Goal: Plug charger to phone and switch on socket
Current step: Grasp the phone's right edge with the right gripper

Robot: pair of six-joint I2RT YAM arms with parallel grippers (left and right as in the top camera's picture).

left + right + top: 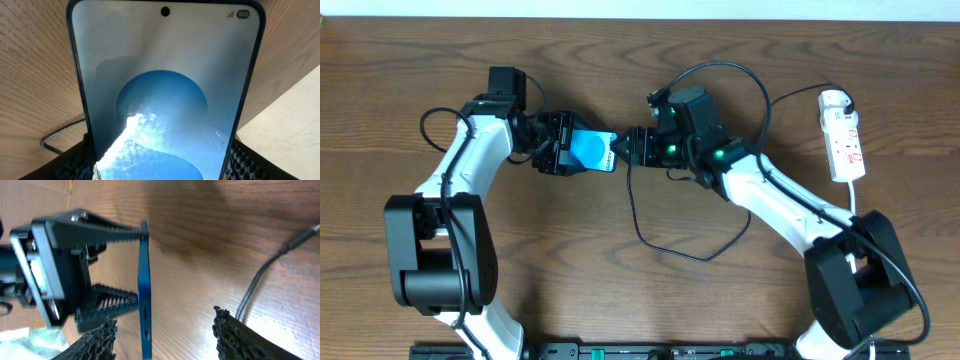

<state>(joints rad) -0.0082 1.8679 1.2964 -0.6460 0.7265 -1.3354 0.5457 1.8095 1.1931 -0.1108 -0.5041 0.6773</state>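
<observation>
The phone [591, 152], its blue screen lit, is held off the table by its long edges in my left gripper [567, 150]. In the left wrist view the phone [165, 90] fills the frame between the ribbed pads [75, 162]. My right gripper [625, 148] is at the phone's right end, jaws apart. The phone's thin blue end edge [144, 280] stands between the right fingertips [97, 340], touching neither. The charger [638, 215] loops loose on the table below, and its plug tip [296, 240] lies on the wood, unheld. The socket [843, 135] lies at the far right.
Thick black robot cables arch over the right arm [760, 95]. The right arm's base [855, 290] and the left arm's base [544, 351] stand at the near edge. A pale surface [295, 125] shows beyond the table in the left wrist view.
</observation>
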